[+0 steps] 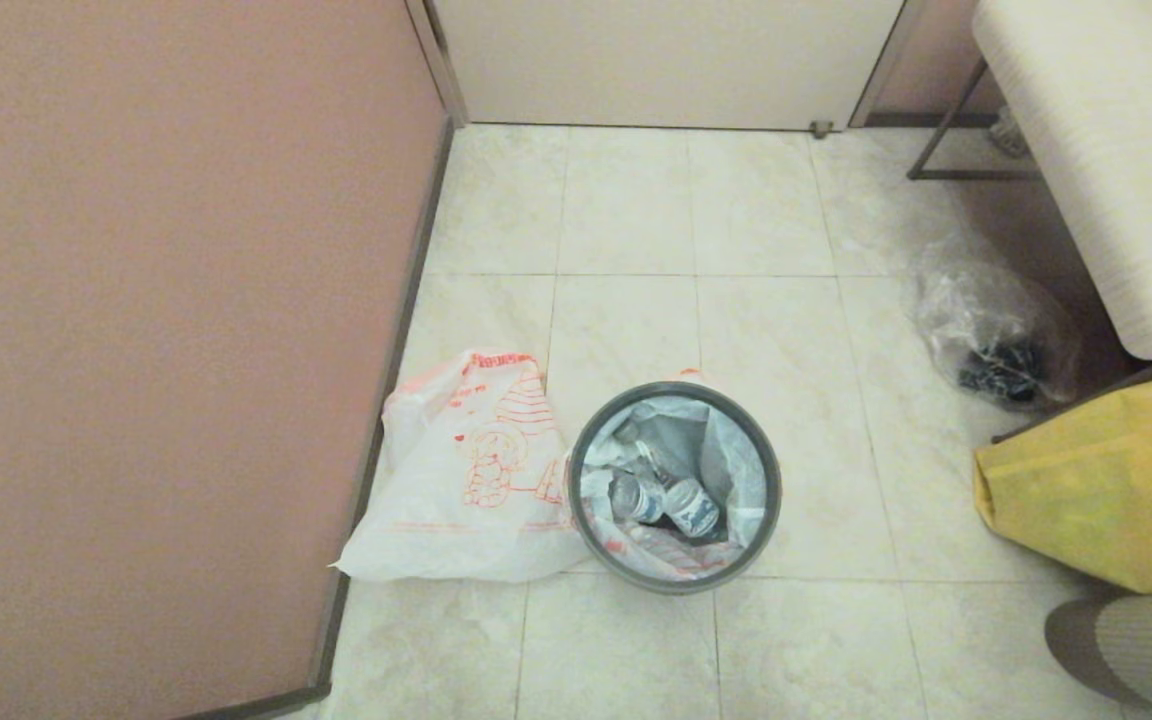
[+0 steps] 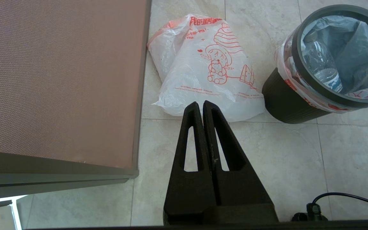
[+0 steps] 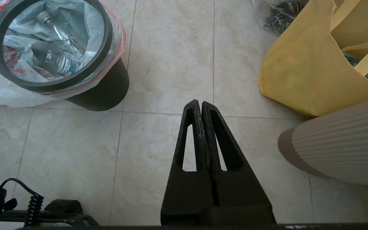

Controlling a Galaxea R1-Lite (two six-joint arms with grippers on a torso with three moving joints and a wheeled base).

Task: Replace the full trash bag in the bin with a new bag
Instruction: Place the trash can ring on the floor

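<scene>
Nothing started yet: both the left hand (image 2: 201,103) and right hand (image 3: 200,103) are pinched closed on nothing, parked above the floor. The bin (image 1: 674,487) sits center, the full trash bag (image 1: 726,455) inside it under the hoop (image 1: 772,480), and the new bag (image 1: 461,480) lies touching it at 9 o'clock. My guess at the risk: yanking the thin liner with the hoop on could tear it or tip the bin.
</scene>
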